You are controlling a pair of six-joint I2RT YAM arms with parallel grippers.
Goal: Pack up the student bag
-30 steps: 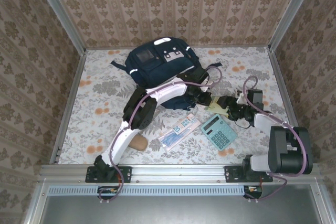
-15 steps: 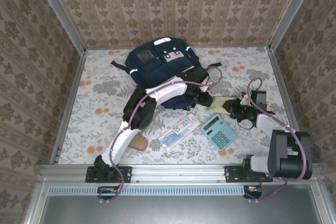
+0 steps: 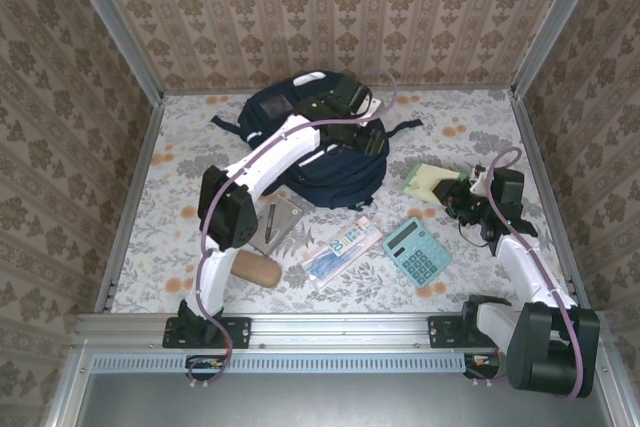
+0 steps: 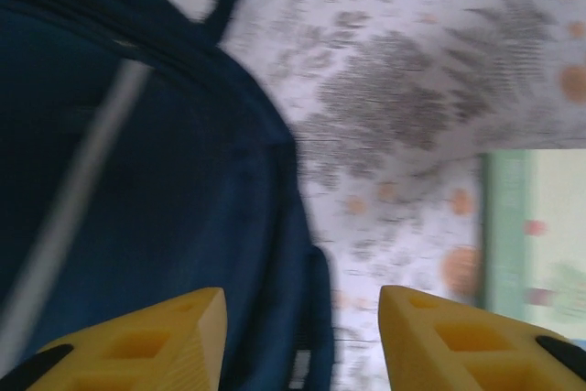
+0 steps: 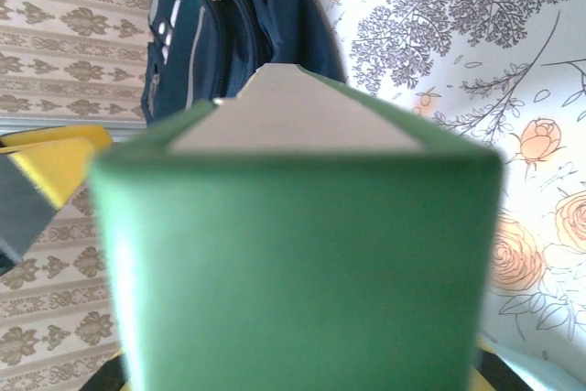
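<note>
The floral surface is seen whole from above, with the student bag laid toward 12 o'clock of its middle, by far the largest thing on it. The left arm is stretched across the bag, and the left tool is held over the bag's 3 o'clock end. At 5 o'clock of the bag a teal calculator is laid flat, a clear packet at 6 o'clock, a grey case at 7 o'clock, and a brown block beyond it, nearer the arm bases. At 4 o'clock of the bag a green notepad is met at its near edge by the right tool. How far the jaws stand apart is too small to be judged from above; it is given by the wrist views. In the left wrist view the left tool is seen moderately spread, with nothing between its yellow fingers, above the bag's edge where a grey stripe runs; contact with the fabric cannot be told. In the right wrist view the notepad is seen clamped close to the lens, one yellow finger beside it, and the bag is seen beyond at 12 o'clock.
</note>
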